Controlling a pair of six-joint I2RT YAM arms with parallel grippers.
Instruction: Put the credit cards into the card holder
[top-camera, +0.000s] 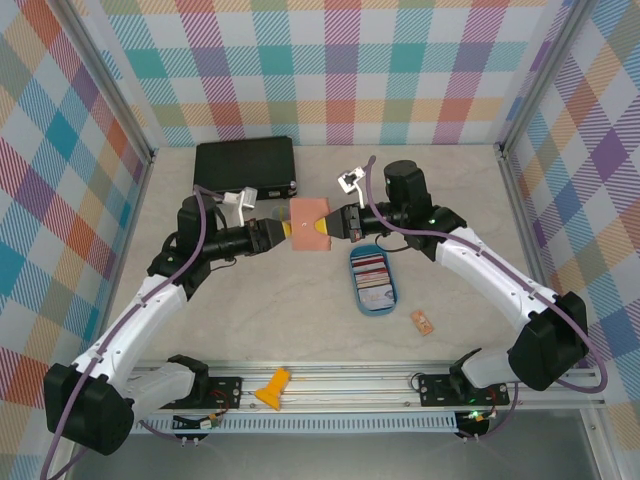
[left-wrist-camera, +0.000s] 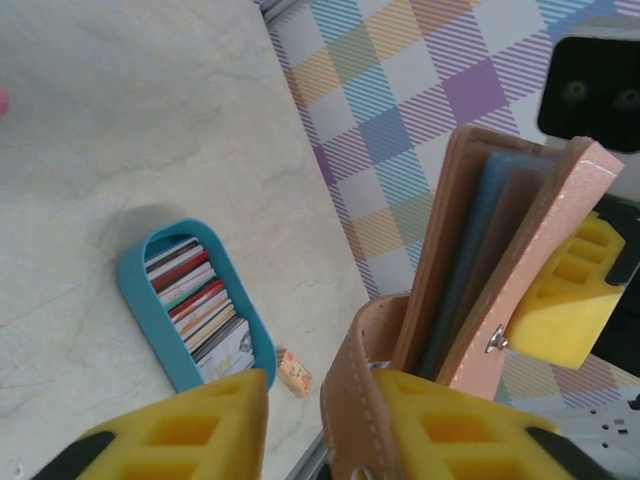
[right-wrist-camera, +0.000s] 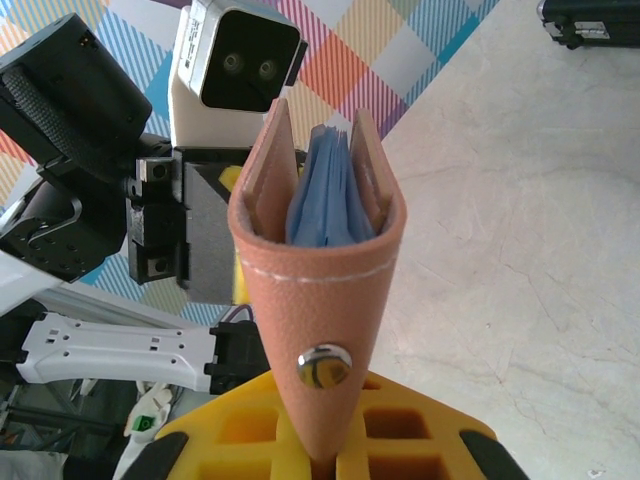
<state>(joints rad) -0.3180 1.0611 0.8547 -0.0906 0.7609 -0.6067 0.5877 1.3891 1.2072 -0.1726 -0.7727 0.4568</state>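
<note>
The pinkish-brown card holder (top-camera: 310, 222) hangs above the table between both grippers. My right gripper (top-camera: 338, 226) is shut on its folded snap end (right-wrist-camera: 320, 290), pads (right-wrist-camera: 250, 430) pinching the leather. My left gripper (top-camera: 285, 232) is at its other side. In the left wrist view the holder's strap (left-wrist-camera: 350, 400) stands between the yellow fingers (left-wrist-camera: 200, 420), lying against the right one with a gap to the left one. The holder (left-wrist-camera: 500, 260) gapes slightly and shows its grey-blue inside. The credit cards (top-camera: 372, 278) stand on edge in a blue oval tray (top-camera: 355, 290), below and right of the holder.
A large black case (top-camera: 245, 165) lies at the back left. A small orange tag (top-camera: 421, 321) rests right of the tray, also seen in the left wrist view (left-wrist-camera: 294, 372). A yellow piece (top-camera: 273, 388) sits on the front rail.
</note>
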